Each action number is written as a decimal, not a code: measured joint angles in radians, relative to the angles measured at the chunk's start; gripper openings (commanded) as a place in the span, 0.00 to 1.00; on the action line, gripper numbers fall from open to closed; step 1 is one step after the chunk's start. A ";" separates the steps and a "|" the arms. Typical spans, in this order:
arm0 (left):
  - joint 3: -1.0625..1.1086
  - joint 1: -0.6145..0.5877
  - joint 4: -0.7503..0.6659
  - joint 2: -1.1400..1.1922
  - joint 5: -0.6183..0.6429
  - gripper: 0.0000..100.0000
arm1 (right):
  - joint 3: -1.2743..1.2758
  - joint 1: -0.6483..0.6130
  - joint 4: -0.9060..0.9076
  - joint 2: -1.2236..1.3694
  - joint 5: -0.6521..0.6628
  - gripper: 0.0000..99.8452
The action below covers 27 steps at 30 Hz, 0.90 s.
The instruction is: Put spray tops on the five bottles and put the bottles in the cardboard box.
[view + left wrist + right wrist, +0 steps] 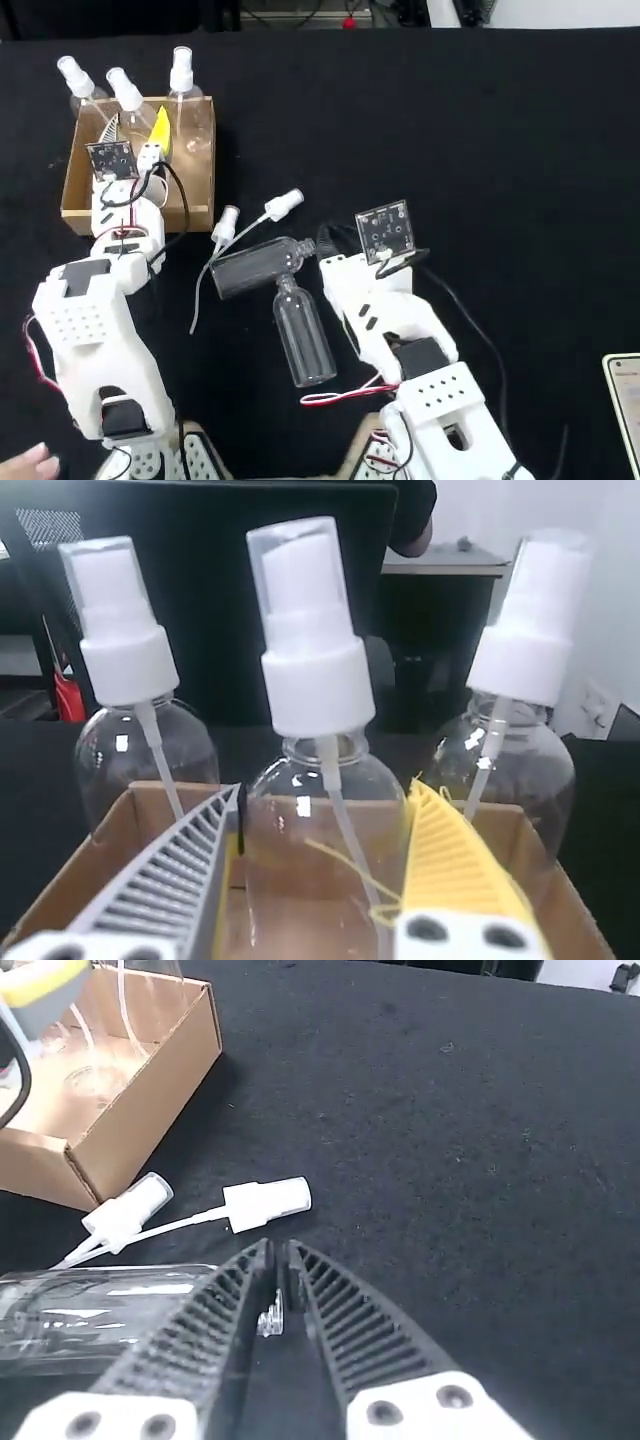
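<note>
Looks like a capped bottle is being set down here. The left claw (327, 785) is clamped around the middle bottle (300, 880), down in the cardboard box (75, 190) at 10 o'clock on the desk (480, 150). Capped neighbours (140, 760) are parked at its 9 and 3.

It's best lowered until the base sits flat, then released slowly so nothing gets knocked.

The right claw (278, 1250) is fully shut beside the neck of a lying bare bottle (250, 268) near centre. Loose spray tops (283, 205) are found at that bottle's 12, and a second bare bottle (303, 340) at its 6.
</note>
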 measured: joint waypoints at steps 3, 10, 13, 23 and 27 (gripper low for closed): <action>-0.037 0.000 0.000 0.025 -0.002 0.06 | 0.000 0.000 0.000 0.000 0.000 0.01; -0.071 0.000 0.000 0.054 -0.002 0.06 | 0.000 0.000 0.000 0.000 0.000 0.01; -0.071 0.000 -0.005 0.055 -0.002 0.07 | 0.000 0.000 0.000 0.000 0.000 0.01; -0.071 -0.005 -0.006 0.055 -0.002 0.07 | 0.000 0.000 0.000 0.000 0.000 0.01; -0.071 -0.005 -0.006 0.055 -0.002 0.07 | 0.000 0.000 0.000 0.000 0.000 0.01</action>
